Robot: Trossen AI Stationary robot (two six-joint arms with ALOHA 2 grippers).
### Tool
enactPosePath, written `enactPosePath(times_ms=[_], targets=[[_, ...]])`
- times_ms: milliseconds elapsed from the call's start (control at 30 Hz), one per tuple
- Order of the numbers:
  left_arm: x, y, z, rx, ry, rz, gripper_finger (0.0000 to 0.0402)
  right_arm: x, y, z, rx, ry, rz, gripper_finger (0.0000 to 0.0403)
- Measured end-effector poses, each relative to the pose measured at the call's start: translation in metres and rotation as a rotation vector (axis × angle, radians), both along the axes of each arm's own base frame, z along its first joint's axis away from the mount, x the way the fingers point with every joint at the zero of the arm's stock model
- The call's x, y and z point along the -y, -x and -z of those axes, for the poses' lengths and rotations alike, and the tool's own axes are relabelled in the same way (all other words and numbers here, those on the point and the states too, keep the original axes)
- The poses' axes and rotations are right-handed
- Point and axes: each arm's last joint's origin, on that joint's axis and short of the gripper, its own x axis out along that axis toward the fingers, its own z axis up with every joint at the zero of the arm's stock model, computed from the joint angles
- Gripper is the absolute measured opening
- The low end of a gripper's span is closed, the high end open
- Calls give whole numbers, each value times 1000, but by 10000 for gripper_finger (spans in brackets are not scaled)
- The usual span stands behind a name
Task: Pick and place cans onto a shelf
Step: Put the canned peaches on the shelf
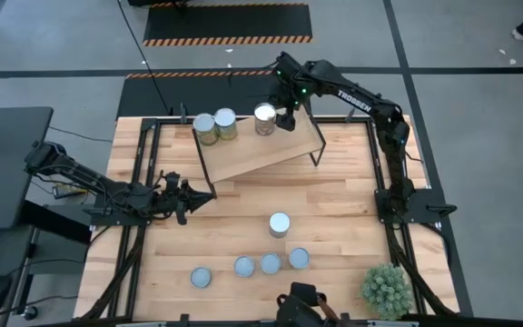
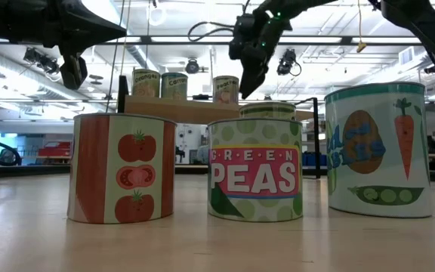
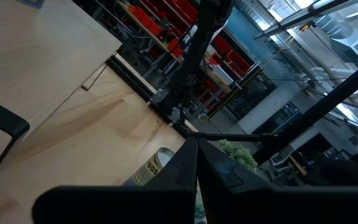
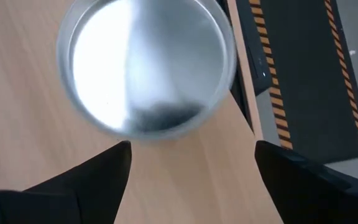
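A large pale wooden counter fills the overhead view, with grey floor and black-and-yellow hazard striping beyond it. At its far edge stands the shelf, a small light wood plank on thin black legs. Three cans already stand on the shelf; five more wait on the counter near the front, four in a loose row and one just behind them. By that count the job looks under halfway done. The right gripper hangs just beside the third shelf can, fingers spread wide and gripping nothing. The left gripper is raised over the counter's left side, closed and empty. A spiky green plant ball sits at the front right corner.
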Motion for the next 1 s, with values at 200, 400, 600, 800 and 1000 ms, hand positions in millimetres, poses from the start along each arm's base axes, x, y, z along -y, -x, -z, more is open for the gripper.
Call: enactPosePath(times_ms=[200, 400, 600, 800, 1000], targets=[[0, 0, 0, 2, 8, 0, 16, 6, -8, 14, 30, 55, -1, 346], [0, 0, 0, 5, 25, 1, 16, 11, -15, 18, 87, 133, -76, 346], [0, 0, 0, 5, 24, 1, 16, 9, -14, 21, 74, 115, -105, 346], [0, 0, 0, 4, 24, 1, 16, 10, -13, 21, 105, 114, -241, 346], [0, 0, 0, 2, 23, 1, 16, 8, -17, 24, 157, 116, -359, 346]])
